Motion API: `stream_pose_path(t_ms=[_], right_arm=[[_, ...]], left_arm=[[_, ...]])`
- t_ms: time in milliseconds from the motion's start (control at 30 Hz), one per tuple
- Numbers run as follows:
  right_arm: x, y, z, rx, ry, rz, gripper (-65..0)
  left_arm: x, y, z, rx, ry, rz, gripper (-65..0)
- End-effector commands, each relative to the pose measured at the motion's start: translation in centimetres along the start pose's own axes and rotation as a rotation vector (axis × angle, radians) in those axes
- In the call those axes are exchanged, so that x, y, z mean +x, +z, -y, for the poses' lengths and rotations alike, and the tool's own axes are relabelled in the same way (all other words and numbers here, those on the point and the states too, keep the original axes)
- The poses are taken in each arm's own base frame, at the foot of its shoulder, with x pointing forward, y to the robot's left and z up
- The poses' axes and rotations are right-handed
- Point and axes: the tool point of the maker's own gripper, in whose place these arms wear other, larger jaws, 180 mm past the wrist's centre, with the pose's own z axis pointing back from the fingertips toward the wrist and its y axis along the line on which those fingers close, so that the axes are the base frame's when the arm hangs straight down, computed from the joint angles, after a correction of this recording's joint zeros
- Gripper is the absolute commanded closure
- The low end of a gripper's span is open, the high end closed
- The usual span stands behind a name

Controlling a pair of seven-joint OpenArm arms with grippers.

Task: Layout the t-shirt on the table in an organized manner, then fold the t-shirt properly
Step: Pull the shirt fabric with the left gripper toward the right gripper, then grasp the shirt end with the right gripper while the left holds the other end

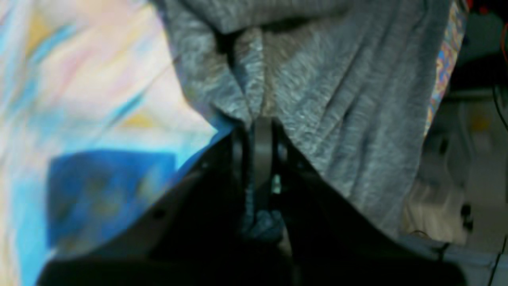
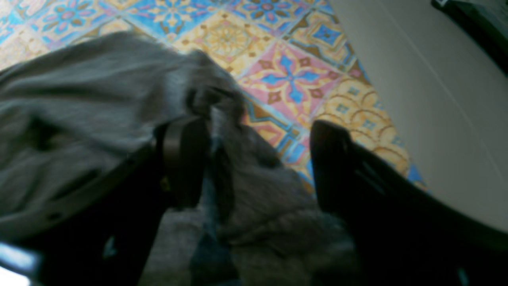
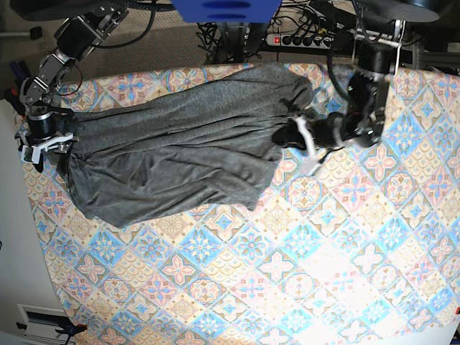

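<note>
On the table (image 3: 302, 259) with its blue, pink and beige tiles, the t-shirt (image 3: 180, 151) lies spread but wrinkled across the far half; the left gripper (image 1: 262, 131) has its fingers pinched tight on a bunch of the grey cloth at one end; the right gripper (image 2: 258, 159) sits at the other end near the table's edge, fingers wide apart, with loose cloth lying between them.

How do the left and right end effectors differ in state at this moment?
The left end effector is shut, pinching a fold of the dark heather-grey knit t-shirt; the right end effector stands open, fabric lying between its fingers. Left sits mid-table, right at the table edge. Both meet the shirt.
</note>
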Motion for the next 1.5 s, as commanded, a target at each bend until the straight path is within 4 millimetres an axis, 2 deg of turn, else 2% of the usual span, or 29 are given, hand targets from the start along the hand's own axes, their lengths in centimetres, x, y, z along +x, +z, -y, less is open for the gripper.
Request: stream_pose_path(t_ms=[0, 67, 167, 233, 333, 500, 600, 667, 767, 867, 1000, 1100, 1267, 1367, 1467], right_arm=[[2.3, -0.2, 0.5, -0.005, 0.01, 0.071, -40.0], [1.7, -0.3, -0.4, 0.003, -0.013, 0.069, -40.0], [1.7, -0.5, -1.1, 0.01, -0.023, 0.073, -40.0], [4.0, -1.3, -2.1, 0.039, 0.011, 0.12, -40.0], [6.2, -2.0, -4.0, 0.09, 0.065, 0.16, -40.0], [6.9, -2.7, -5.7, 0.135, 0.085, 0.166, -40.0], [9.9, -4.3, -7.3, 0.173, 0.1, 0.228, -40.0], [12.0, -5.2, -8.5, 0.203, 0.115, 0.27, -40.0], [13.5, -6.1, -9.8, 0.236, 0.126, 0.295, -40.0], [11.5, -6.8, -10.2, 0.252, 0.094, 0.245, -40.0], [8.1, -7.5, -10.4, 0.264, 0.034, 0.163, -40.0], [6.5, -7.7, -10.5, 0.269, 0.006, 0.128, -40.0], [7.7, -9.5, -10.9, 0.279, -0.037, 0.14, -40.0], [6.7, -10.2, -9.7, 0.271, -0.057, 0.098, -40.0], [6.8, -11.5, -10.7, 0.305, -0.067, 0.074, -40.0]], left_arm=[[-1.5, 1.3, -2.0, 0.078, -0.026, -0.1, 0.0], [-2.9, 2.3, -2.8, 0.103, -0.03, -0.168, 0.0], [-3.6, 3.1, -3.5, 0.122, -0.034, -0.209, 0.0], [-4.1, 3.8, -4.0, 0.137, -0.034, -0.228, 0.0], [-5.3, 4.8, -4.7, 0.155, -0.029, -0.258, 0.0], [-6.5, 5.9, -5.3, 0.177, -0.025, -0.292, 0.0], [-7.3, 6.6, -5.7, 0.19, -0.021, -0.313, 0.0], [-8.0, 7.8, -6.5, 0.213, -0.022, -0.338, 0.0], [-8.6, 8.5, -6.8, 0.226, -0.019, -0.354, 0.0], [-9.2, 9.6, -7.9, 0.267, -0.043, -0.401, 0.0], [-9.6, 10.0, -8.4, 0.297, -0.067, -0.432, 0.0], [-9.7, 10.1, -8.5, 0.3, -0.067, -0.438, 0.0], [-11.4, 10.2, -8.1, 0.291, -0.045, -0.458, 0.0], [-11.7, 10.3, -8.0, 0.29, -0.042, -0.466, 0.0], [-12.4, 10.3, -7.7, 0.283, -0.031, -0.472, 0.0]])
